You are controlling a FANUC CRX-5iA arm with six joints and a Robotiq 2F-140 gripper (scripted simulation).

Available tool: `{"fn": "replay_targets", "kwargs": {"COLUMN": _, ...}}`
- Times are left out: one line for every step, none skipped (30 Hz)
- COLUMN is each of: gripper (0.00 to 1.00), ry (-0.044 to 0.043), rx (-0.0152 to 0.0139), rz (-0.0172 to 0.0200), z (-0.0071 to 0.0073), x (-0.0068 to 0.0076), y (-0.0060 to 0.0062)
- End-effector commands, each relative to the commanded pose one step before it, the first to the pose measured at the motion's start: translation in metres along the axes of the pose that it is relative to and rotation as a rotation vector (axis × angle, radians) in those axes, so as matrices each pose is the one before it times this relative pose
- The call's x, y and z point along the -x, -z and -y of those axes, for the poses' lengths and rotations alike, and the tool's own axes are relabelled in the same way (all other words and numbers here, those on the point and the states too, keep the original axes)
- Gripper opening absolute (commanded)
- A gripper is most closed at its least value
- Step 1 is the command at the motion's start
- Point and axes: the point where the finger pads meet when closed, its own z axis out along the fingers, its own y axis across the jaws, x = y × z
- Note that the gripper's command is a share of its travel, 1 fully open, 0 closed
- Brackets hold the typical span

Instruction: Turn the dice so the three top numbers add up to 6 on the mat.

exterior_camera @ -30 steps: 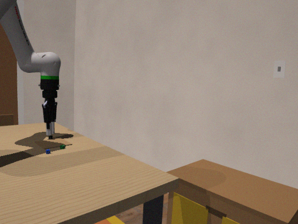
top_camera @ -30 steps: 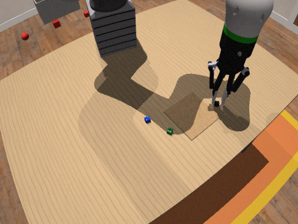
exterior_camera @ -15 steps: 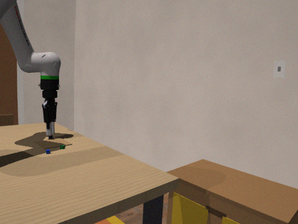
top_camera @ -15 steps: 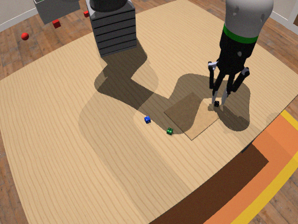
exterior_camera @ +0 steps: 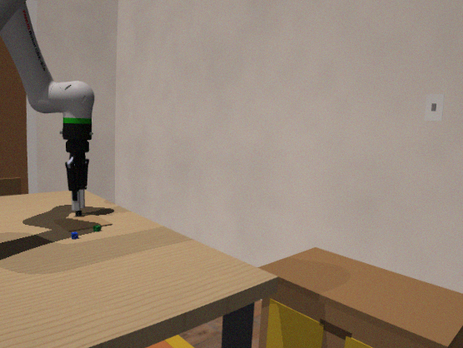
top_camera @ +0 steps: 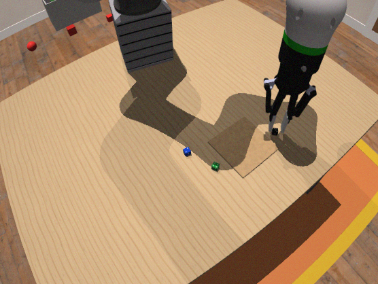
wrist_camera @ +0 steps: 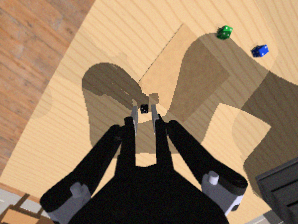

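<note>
Tool (top_camera: 277, 132) (exterior_camera: 78, 209) (wrist_camera: 144, 111) fingers are standing narrowly apart around the black die (top_camera: 275, 131) (exterior_camera: 78, 213) (wrist_camera: 144, 108), but they are not gripping it; the wrist view is showing a sliver of space on each side. That die is lying outside the mat (top_camera: 234, 146) (wrist_camera: 200, 75), near one corner; whether it is touching the desk (top_camera: 85, 153) (exterior_camera: 166, 287) (wrist_camera: 55, 145), I cannot tell. The green die (top_camera: 215, 166) (exterior_camera: 97, 228) (wrist_camera: 224, 32) is sitting just off the opposite side of the mat, and the blue die (top_camera: 187, 151) (exterior_camera: 74, 236) (wrist_camera: 260, 50) is resting farther out, so none is yet counting toward the task.

Each die is probably behaving as a light, stiff little cube, hard to crush but easy to nudge or spin with a careless fingertip. Its flat, perhaps slick sides are calling for a square hold: pads flush on two opposite faces, around mid-height, leaving the turning axis running through the pads. A hold on edges or corners is risking a twist and a landing on the wrong number. The mat is looking thin and likely pliable, so dragging fingertips are threatening to ruck it. The top numbers are too small to read surely here.

Comparing my present top and exterior views with the earlier ones, I can detect no definite displacement of my black two-finger gripper (top_camera: 277, 132) (exterior_camera: 78, 210) (wrist_camera: 144, 107), the small black die (top_camera: 275, 131) (exterior_camera: 78, 213) (wrist_camera: 144, 108), the small blue die (top_camera: 187, 151) (exterior_camera: 74, 236) (wrist_camera: 260, 51), the small green die (top_camera: 215, 166) (exterior_camera: 97, 228) (wrist_camera: 225, 32) or the thin square tan mat (top_camera: 234, 136) (exterior_camera: 85, 225) (wrist_camera: 200, 70). Any change is too small to tell.
</note>
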Motion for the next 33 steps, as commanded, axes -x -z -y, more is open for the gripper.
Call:
{"fn": "replay_targets", "kwargs": {"gripper": 0.19, "ry": -0.00003, "rx": -0.00030, "rz": -0.00025, "z": 0.00017, "x": -0.00011, "y": -0.00171}}
{"fn": "replay_targets", "kwargs": {"gripper": 0.19, "ry": 0.00000, "rx": 0.00000, "rz": 0.00000, "z": 0.00000, "x": 0.00000, "y": -0.00091}}
{"fn": "replay_targets", "kwargs": {"gripper": 0.19, "ry": 0.00000, "rx": 0.00000, "rz": 0.00000, "z": 0.00000, "x": 0.00000, "y": -0.00104}}
{"fn": "replay_targets", "kwargs": {"gripper": 0.19, "ry": 0.00000, "rx": 0.00000, "rz": 0.00000, "z": 0.00000, "x": 0.00000, "y": -0.00114}}
{"fn": "replay_targets", "kwargs": {"gripper": 0.19, "ry": 0.00000, "rx": 0.00000, "rz": 0.00000, "z": 0.00000, "x": 0.00000, "y": -0.00123}}
{"fn": "replay_targets", "kwargs": {"gripper": 0.19, "ry": 0.00000, "rx": 0.00000, "rz": 0.00000, "z": 0.00000, "x": 0.00000, "y": 0.00000}}
{"fn": "replay_targets", "kwargs": {"gripper": 0.19, "ry": 0.00000, "rx": 0.00000, "rz": 0.00000, "z": 0.00000, "x": 0.00000, "y": 0.00000}}
{"fn": "replay_targets", "kwargs": {"gripper": 0.19, "ry": 0.00000, "rx": 0.00000, "rz": 0.00000, "z": 0.00000, "x": 0.00000, "y": -0.00130}}
{"fn": "replay_targets", "kwargs": {"gripper": 0.19, "ry": 0.00000, "rx": 0.00000, "rz": 0.00000, "z": 0.00000, "x": 0.00000, "y": -0.00134}}
{"fn": "replay_targets", "kwargs": {"gripper": 0.19, "ry": 0.00000, "rx": 0.00000, "rz": 0.00000, "z": 0.00000, "x": 0.00000, "y": -0.00137}}
{"fn": "replay_targets", "kwargs": {"gripper": 0.19, "ry": 0.00000, "rx": 0.00000, "rz": 0.00000, "z": 0.00000, "x": 0.00000, "y": -0.00137}}
{"fn": "replay_targets", "kwargs": {"gripper": 0.19, "ry": 0.00000, "rx": 0.00000, "rz": 0.00000, "z": 0.00000, "x": 0.00000, "y": -0.00134}}
{"fn": "replay_targets", "kwargs": {"gripper": 0.19, "ry": 0.00000, "rx": 0.00000, "rz": 0.00000, "z": 0.00000, "x": 0.00000, "y": -0.00129}}
{"fn": "replay_targets", "kwargs": {"gripper": 0.19, "ry": 0.00000, "rx": 0.00000, "rz": 0.00000, "z": 0.00000, "x": 0.00000, "y": -0.00122}}
{"fn": "replay_targets", "kwargs": {"gripper": 0.19, "ry": 0.00000, "rx": 0.00000, "rz": 0.00000, "z": 0.00000, "x": 0.00000, "y": -0.00113}}
{"fn": "replay_targets", "kwargs": {"gripper": 0.19, "ry": 0.00000, "rx": 0.00000, "rz": 0.00000, "z": 0.00000, "x": 0.00000, "y": -0.00101}}
{"fn": "replay_targets", "kwargs": {"gripper": 0.19, "ry": 0.00000, "rx": 0.00000, "rz": 0.00000, "z": 0.00000, "x": 0.00000, "y": -0.00089}}
{"fn": "replay_targets", "kwargs": {"gripper": 0.19, "ry": 0.00000, "rx": 0.00000, "rz": 0.00000, "z": 0.00000, "x": 0.00000, "y": -0.00076}}
{"fn": "replay_targets", "kwargs": {"gripper": 0.19, "ry": 0.00000, "rx": 0.00000, "rz": 0.00000, "z": 0.00000, "x": 0.00000, "y": -0.00062}}
{"fn": "replay_targets", "kwargs": {"gripper": 0.19, "ry": 0.00000, "rx": 0.00000, "rz": 0.00000, "z": 0.00000, "x": 0.00000, "y": -0.00049}}
{"fn": "replay_targets", "kwargs": {"gripper": 0.19, "ry": 0.00000, "rx": 0.00000, "rz": 0.00000, "z": 0.00000, "x": 0.00000, "y": -0.00035}}
{"fn": "replay_targets", "kwargs": {"gripper": 0.19, "ry": 0.00000, "rx": 0.00000, "rz": 0.00000, "z": 0.00000, "x": 0.00000, "y": -0.00023}}
{"fn": "replay_targets", "kwargs": {"gripper": 0.19, "ry": 0.00000, "rx": 0.00000, "rz": 0.00000, "z": 0.00000, "x": 0.00000, "y": 0.00000}}
{"fn": "replay_targets", "kwargs": {"gripper": 0.19, "ry": 0.00000, "rx": 0.00000, "rz": 0.00000, "z": 0.00000, "x": 0.00000, "y": 0.00000}}
{"fn": "replay_targets", "kwargs": {"gripper": 0.19, "ry": 0.00000, "rx": 0.00000, "rz": 0.00000, "z": 0.00000, "x": 0.00000, "y": -0.00013}}
{"fn": "replay_targets", "kwargs": {"gripper": 0.19, "ry": 0.00000, "rx": 0.00000, "rz": 0.00000, "z": 0.00000, "x": 0.00000, "y": -0.00005}}
{"fn": "replay_targets", "kwargs": {"gripper": 0.19, "ry": 0.00000, "rx": 0.00000, "rz": 0.00000, "z": 0.00000, "x": 0.00000, "y": -0.00001}}
{"fn": "replay_targets", "kwargs": {"gripper": 0.19, "ry": 0.00000, "rx": 0.00000, "rz": 0.00000, "z": 0.00000, "x": 0.00000, "y": 0.00000}}
{"fn": "replay_targets", "kwargs": {"gripper": 0.19, "ry": 0.00000, "rx": 0.00000, "rz": 0.00000, "z": 0.00000, "x": 0.00000, "y": 0.00000}}
{"fn": "replay_targets", "kwargs": {"gripper": 0.19, "ry": 0.00000, "rx": 0.00000, "rz": 0.00000, "z": 0.00000, "x": 0.00000, "y": 0.00000}}
{"fn": "replay_targets", "kwargs": {"gripper": 0.19, "ry": 0.00000, "rx": 0.00000, "rz": 0.00000, "z": 0.00000, "x": 0.00000, "y": 0.00000}}
{"fn": "replay_targets", "kwargs": {"gripper": 0.19, "ry": 0.00000, "rx": 0.00000, "rz": 0.00000, "z": 0.00000, "x": 0.00000, "y": 0.00000}}
{"fn": "replay_targets", "kwargs": {"gripper": 0.19, "ry": 0.00000, "rx": 0.00000, "rz": 0.00000, "z": 0.00000, "x": 0.00000, "y": 0.00000}}
